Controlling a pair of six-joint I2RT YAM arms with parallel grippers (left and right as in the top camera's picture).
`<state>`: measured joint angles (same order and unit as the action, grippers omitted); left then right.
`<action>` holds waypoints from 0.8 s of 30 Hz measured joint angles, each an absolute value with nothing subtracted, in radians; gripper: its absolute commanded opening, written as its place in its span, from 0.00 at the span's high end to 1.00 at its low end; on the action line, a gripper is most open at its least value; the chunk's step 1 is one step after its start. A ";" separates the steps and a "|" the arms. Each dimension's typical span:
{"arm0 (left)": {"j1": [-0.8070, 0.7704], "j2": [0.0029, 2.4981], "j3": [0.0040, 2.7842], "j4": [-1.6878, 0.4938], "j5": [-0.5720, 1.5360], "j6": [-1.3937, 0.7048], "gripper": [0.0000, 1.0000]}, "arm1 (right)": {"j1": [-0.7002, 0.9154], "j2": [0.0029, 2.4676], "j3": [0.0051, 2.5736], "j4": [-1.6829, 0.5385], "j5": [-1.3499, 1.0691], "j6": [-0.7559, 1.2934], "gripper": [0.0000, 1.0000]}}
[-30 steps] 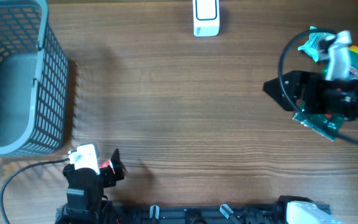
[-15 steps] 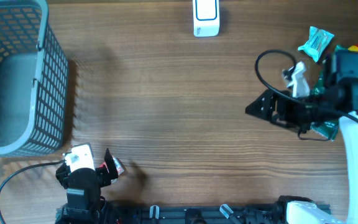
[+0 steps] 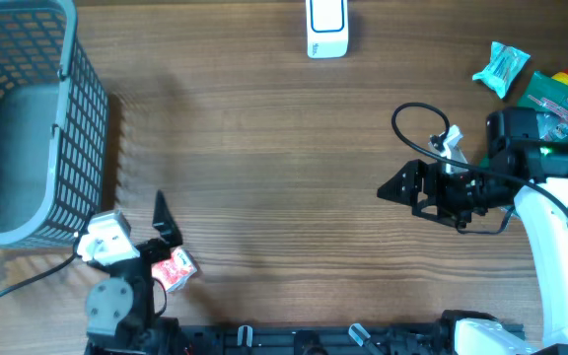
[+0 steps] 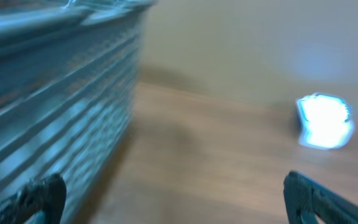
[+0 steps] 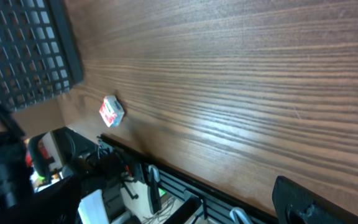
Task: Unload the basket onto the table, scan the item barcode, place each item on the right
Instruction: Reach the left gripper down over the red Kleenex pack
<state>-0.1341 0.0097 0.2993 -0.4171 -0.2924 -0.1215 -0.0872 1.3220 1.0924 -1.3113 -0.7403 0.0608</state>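
Both claws stood wide apart and empty. The left claw (image 4: 173, 202) had nothing between its fingers in the wrist view, and the right claw (image 3: 392, 189) hung over bare worktop (image 3: 264, 197), also holding nothing.

The likeliest thing to scan, a small red-and-white box (image 3: 176, 268), lay on the worktop just beside the left claw, back by its wrist rather than between the fingers. It did not show in that claw's own view. The scanner (image 3: 326, 30) sat well ahead of the left claw and off to its right. The basket (image 3: 87, 128) stood close on its left. Behind the right claw, well apart from it, lay a teal packet (image 3: 501, 67) and a green packet (image 3: 557, 99).

Several things could go wrong from here:
- **Knocking the box:** it looked light, so a wide claw swinging round to it could shove it along the wood instead of closing on it.
- **Poor aim:** the left wrist view was smeared, so aiming by it would be poor.
- **Snagging:** the left finger could catch the basket's mesh on a turn.
- **Failed scan:** which face carried the barcode could not be told, so a careless grip might cover it or turn it away from the scanner.
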 measured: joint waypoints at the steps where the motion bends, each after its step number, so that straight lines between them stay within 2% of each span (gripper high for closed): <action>1: -0.134 0.010 0.302 -0.390 -0.231 -0.122 0.00 | -0.087 1.322 1.092 -1.307 -0.741 0.065 0.01; 7: -0.134 0.036 0.405 -0.421 -0.029 -0.216 0.00 | -0.087 1.322 1.092 -1.300 -0.742 0.090 0.01; 13: -0.134 0.263 0.832 -0.543 0.124 -0.273 0.00 | -0.087 1.322 1.092 -1.299 -0.749 0.110 0.01; 16: -0.134 0.370 0.993 -0.562 0.275 -0.277 0.00 | -0.087 1.322 1.090 -1.299 -0.752 0.117 0.01; 21: -0.134 0.450 1.015 -0.612 0.381 -0.286 0.00 | -0.087 1.322 1.090 -1.300 -0.752 0.120 0.01; 24: -0.134 0.524 1.020 -0.812 0.340 -0.329 0.00 | -0.087 1.322 1.090 -1.299 -0.752 0.120 0.01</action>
